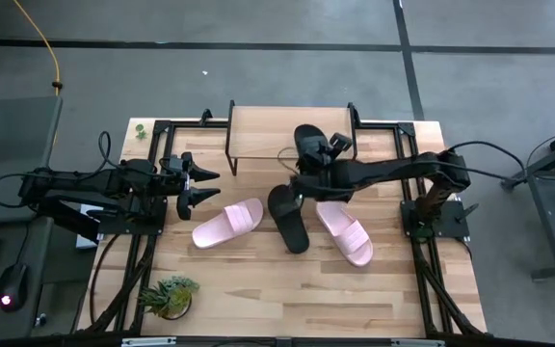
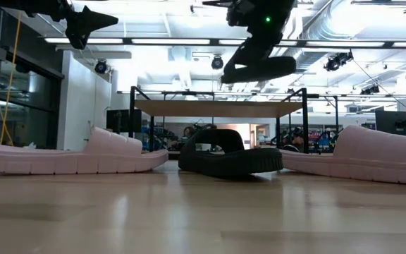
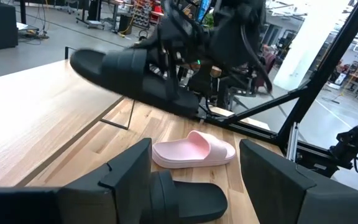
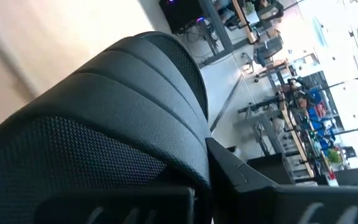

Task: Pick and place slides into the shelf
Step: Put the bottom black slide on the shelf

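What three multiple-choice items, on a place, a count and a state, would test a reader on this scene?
1. Where is the lifted black slide?
A. above the shelf
B. on the floor
C. beside a plant

2. How many pink slides lie on the table?
A. one
B. two
C. four

3. How is the left gripper?
A. shut on a slide
B. open, empty
C. out of sight

Answers: A, the right gripper holds it over the shelf top; B, pink slides flank a black one; B, its fingers stand apart.
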